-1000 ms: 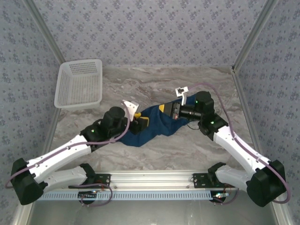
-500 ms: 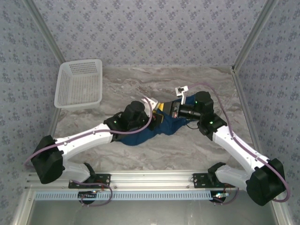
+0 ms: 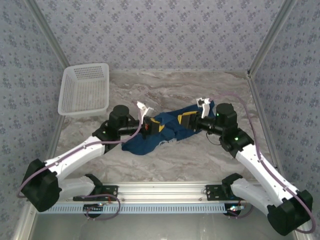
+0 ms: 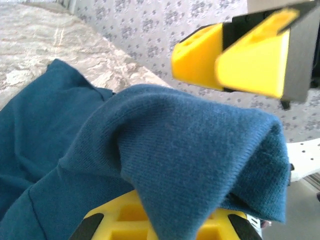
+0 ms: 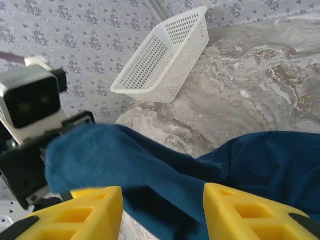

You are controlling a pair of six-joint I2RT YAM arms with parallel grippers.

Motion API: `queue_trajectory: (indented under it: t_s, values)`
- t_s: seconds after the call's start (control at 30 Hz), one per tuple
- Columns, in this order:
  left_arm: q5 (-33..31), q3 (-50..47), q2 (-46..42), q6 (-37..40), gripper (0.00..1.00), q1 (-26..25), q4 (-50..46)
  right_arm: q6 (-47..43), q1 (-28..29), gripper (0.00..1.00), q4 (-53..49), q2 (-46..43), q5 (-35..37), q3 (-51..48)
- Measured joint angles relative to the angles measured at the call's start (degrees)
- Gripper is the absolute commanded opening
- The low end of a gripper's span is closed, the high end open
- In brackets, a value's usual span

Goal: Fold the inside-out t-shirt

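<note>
Backdrop: walls [image 3: 160,35] papered in pale blue-grey with a small flower pattern close off the far side and both flanks.
Surface: a grey marbled worktop [image 3: 200,155], with an aluminium rail [image 3: 160,192] along its near edge.
Basket: a white plastic lattice basket [image 3: 85,90] sits at the far left corner of the worktop, well apart from the cloth.
Left arm: the white and black left arm [image 3: 75,155] reaches from the near left corner toward the middle of the worktop.
Left gripper: the left gripper [image 3: 150,128] is near the middle of the cloth. Its jaws are pressed together on a fold of the fabric, which in the left wrist view drapes over the yellow fingers [image 4: 125,220] as a raised ridge.
T-shirt: the inside-out t-shirt [image 3: 167,131], dark navy, lies crumpled about the middle of the worktop. It runs slantwise from near left to far right, under the two grippers.
Right gripper: the right gripper [image 3: 184,121] is over the right part of the t-shirt. Its yellow fingers [image 5: 95,210] are spread, with blue cloth showing between and beyond them, and nothing is pinched.
Right arm: the right arm [image 3: 260,160] comes in from the near right corner.
</note>
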Motion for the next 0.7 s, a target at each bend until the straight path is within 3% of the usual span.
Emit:
queue_trajectory:
  t_s: [0.1,0.3,0.33,0.43,0.5,0.6,0.7]
  values:
    - [1.9,0.0,-0.8,0.0,0.0,1.0,0.1,-5.1,1.0,0.64,-0.7,-0.9,0.5,-1.8]
    - [4.1,0.0,-0.9,0.0,0.0,1.1,0.0,-8.7,4.0,0.62,1.8,5.7,0.5,-3.7]
    - [4.3,0.0,-0.9,0.0,0.0,1.1,0.0,-8.8,4.3,0.6,2.8,7.1,0.4,-3.7]
    - [4.4,-0.1,-0.9,0.0,0.0,1.1,0.1,-8.9,5.0,0.21,6.3,12.2,-1.0,-3.2]
    - [4.1,-0.5,-0.9,0.1,0.0,1.1,0.0,-8.4,4.9,0.03,7.7,14.6,-3.2,-2.9]
    - [2.0,-1.3,-0.9,0.7,0.0,1.1,-1.5,-6.0,3.4,0.0,9.7,13.8,-7.5,-3.5]
    - [-2.2,-2.3,-0.9,1.3,0.09,1.7,-4.1,-2.8,0.8,0.0,13.6,9.4,-11.8,-5.5]
